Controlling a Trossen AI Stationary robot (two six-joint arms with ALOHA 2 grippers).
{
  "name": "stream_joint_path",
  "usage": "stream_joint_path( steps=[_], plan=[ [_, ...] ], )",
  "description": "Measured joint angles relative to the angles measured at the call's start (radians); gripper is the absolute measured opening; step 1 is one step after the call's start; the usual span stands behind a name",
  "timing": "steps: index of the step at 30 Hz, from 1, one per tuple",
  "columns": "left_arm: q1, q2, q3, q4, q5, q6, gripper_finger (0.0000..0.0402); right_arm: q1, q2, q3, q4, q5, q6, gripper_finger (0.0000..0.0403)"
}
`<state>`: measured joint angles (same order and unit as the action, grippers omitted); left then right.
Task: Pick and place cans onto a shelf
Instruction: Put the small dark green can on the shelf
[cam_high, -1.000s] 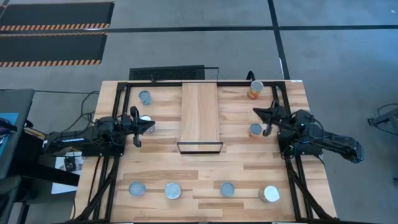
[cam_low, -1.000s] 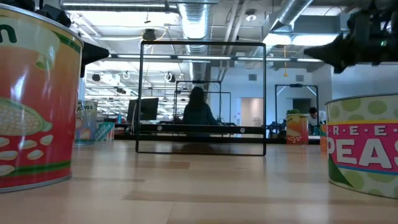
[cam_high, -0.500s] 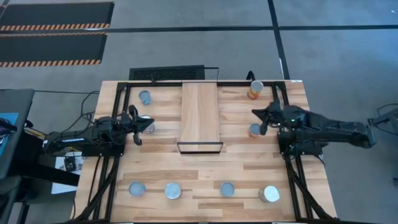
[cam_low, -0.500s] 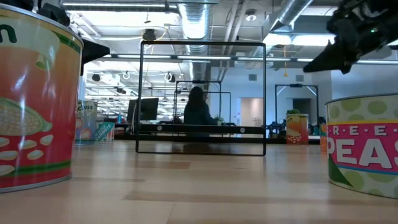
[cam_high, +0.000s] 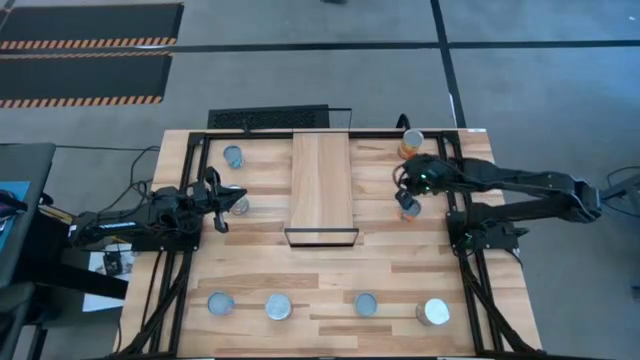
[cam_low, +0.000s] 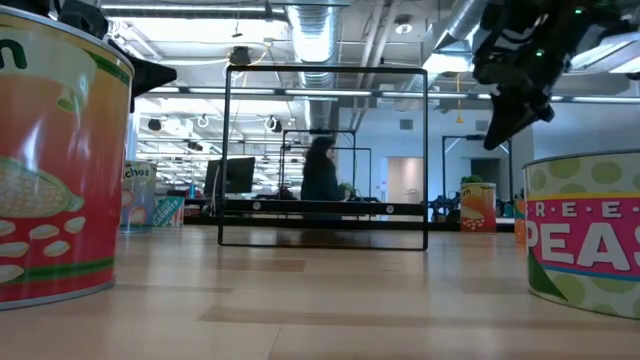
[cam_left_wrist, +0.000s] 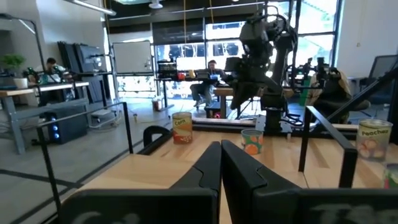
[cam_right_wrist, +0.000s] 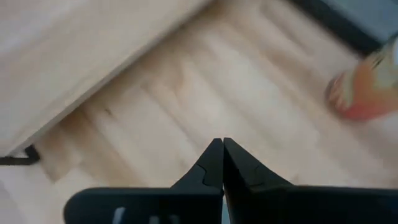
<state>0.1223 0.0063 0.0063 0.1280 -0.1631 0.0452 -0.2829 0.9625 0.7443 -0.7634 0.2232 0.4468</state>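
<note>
The shelf is a light-wood plank in a thin black frame at the table's middle. Two cans stand left of it: one far and one partly hidden under my left gripper. That gripper is level, shut and empty. Right of the shelf stand an orange can and a blue-grey can. My right gripper is shut and empty. It points down above the blue-grey can. Several cans stand in the near row.
A black frame runs along the table's edges. A black grille lies behind the shelf. In the low view, a corn can and a peas can stand close to the camera. A person shows in the room beyond.
My right gripper has come down lower over the table. It has tipped from level to pointing down above the blue-grey can. Its fingers stay shut.
</note>
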Motion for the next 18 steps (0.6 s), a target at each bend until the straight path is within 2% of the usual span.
stream_joint_path(
  steps=[4, 11, 15, 18],
  plan=[
    [0.0, 0.0, 0.0, -0.001, -0.001, 0.008, 0.0, 0.049, 0.096, 0.027, -0.086, -0.043, 0.134, 0.0039],
    [0.0, 0.0, 0.0, -0.002, -0.003, 0.008, 0.0, 0.179, 0.222, 0.027, -0.152, -0.052, 0.351, 0.0119],
    [0.0, 0.0, 0.0, -0.002, -0.005, 0.008, 0.0, 0.222, 0.28, 0.027, -0.156, -0.059, 0.422, 0.0163],
    [0.0, 0.0, 0.0, -0.003, -0.007, 0.008, 0.0, 0.231, 0.324, 0.027, -0.161, -0.033, 0.446, 0.0182]
  ],
)
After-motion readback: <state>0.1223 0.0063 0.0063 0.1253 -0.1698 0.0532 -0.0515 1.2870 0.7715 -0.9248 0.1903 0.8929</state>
